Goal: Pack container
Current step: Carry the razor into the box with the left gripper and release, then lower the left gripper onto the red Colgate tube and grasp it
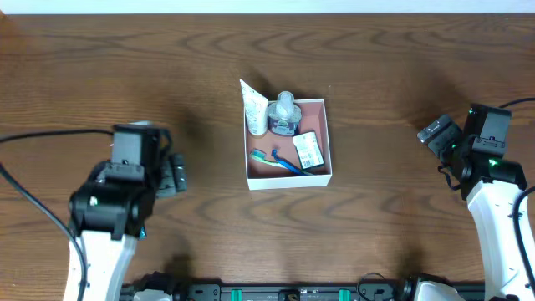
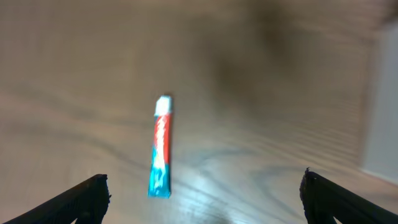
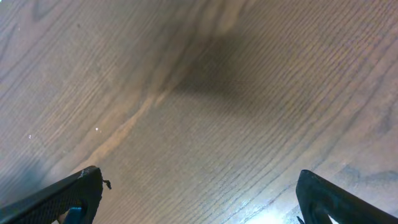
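Observation:
The container (image 1: 288,181), a square white-walled box with a pinkish floor, sits mid-table. It holds a white tube (image 1: 255,109), a clear bottle (image 1: 284,114), a blue and a green toothbrush (image 1: 280,160) and a small packet (image 1: 308,150). My left gripper (image 1: 174,173) is left of the box, open and empty. Its blurred wrist view shows a red, white and blue toothpaste tube (image 2: 161,147) lying on the wood just ahead of the spread fingers (image 2: 202,199). I cannot see this tube in the overhead view. My right gripper (image 1: 436,134) is open and empty over bare wood (image 3: 199,196), far right of the box.
The dark wooden table (image 1: 376,67) runs to a pale back edge at the top. A black rail (image 1: 284,293) lies along the front edge. A cable (image 1: 42,138) trails left from the left arm. A pale blurred shape (image 2: 380,124) fills the right edge of the left wrist view.

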You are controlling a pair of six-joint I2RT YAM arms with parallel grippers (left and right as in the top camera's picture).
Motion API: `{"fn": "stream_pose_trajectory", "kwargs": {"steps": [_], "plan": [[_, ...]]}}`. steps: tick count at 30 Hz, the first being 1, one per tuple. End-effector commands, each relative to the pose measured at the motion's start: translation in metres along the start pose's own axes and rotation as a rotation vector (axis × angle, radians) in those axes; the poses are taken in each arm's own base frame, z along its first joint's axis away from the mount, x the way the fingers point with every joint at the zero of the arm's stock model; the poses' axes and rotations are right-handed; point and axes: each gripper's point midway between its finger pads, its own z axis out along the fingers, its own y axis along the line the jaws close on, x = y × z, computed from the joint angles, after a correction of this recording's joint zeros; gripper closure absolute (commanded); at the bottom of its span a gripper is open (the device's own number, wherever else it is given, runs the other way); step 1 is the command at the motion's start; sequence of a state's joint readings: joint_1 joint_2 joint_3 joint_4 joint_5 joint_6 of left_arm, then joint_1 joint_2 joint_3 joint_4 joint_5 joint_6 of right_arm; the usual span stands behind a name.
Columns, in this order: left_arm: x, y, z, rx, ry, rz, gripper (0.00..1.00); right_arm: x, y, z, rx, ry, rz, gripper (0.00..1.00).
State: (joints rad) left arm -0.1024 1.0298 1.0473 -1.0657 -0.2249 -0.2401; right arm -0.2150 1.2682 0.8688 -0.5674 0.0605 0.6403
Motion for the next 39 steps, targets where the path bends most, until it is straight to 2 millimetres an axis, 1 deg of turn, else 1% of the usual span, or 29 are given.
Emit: {"fn": "stream_pose_trajectory", "kwargs": {"steps": [1, 4, 7, 12, 15, 19, 23, 26, 32, 35, 36, 38, 39], "plan": [[0.011, 0.012, 0.025, -0.027, 0.104, -0.184, 0.02, -0.007, -0.001, -0.003, 0.004, -0.020, 0.016, 0.01], [0.017, 0.011, 0.041, -0.006, 0.192, -0.224, 0.02, -0.007, 0.000, -0.003, 0.004, -0.020, 0.016, 0.01], [0.025, 0.011, 0.058, -0.024, 0.268, -0.241, 0.02, -0.007, -0.001, -0.003, 0.004, -0.020, 0.017, 0.01], [0.039, 0.012, 0.093, -0.060, 0.360, -0.249, 0.02, -0.007, -0.001, -0.003, 0.004, -0.020, 0.016, 0.01], [0.054, 0.017, 0.114, -0.085, 0.405, -0.274, 0.02, -0.007, -0.001, -0.003, 0.004, -0.020, 0.016, 0.01], [0.074, 0.031, 0.133, -0.110, 0.448, -0.341, 0.02, -0.007, 0.000, -0.003, 0.004, -0.020, 0.016, 0.01], [0.088, 0.044, 0.142, -0.127, 0.462, -0.404, 0.02, -0.007, 0.000, -0.003, 0.004, -0.020, 0.016, 0.01], [0.100, 0.050, 0.149, -0.136, 0.467, -0.432, 0.02, -0.007, -0.001, -0.003, 0.004, -0.020, 0.016, 0.01], [0.113, 0.049, 0.160, -0.132, 0.459, -0.424, 0.02, -0.007, -0.001, -0.003, 0.004, -0.020, 0.016, 0.01], [0.115, 0.046, 0.163, -0.119, 0.453, -0.426, 0.02, -0.007, 0.000, -0.003, 0.004, -0.020, 0.016, 0.01], [0.114, 0.046, 0.163, -0.116, 0.452, -0.427, 0.03, -0.007, -0.001, -0.003, 0.004, -0.020, 0.016, 0.01], [0.114, 0.045, 0.163, -0.112, 0.450, -0.428, 0.19, -0.007, -0.001, -0.003, 0.004, -0.020, 0.016, 0.01], [0.113, 0.044, 0.163, -0.103, 0.451, -0.431, 0.30, -0.007, -0.001, -0.003, 0.004, -0.020, 0.016, 0.01]]}}
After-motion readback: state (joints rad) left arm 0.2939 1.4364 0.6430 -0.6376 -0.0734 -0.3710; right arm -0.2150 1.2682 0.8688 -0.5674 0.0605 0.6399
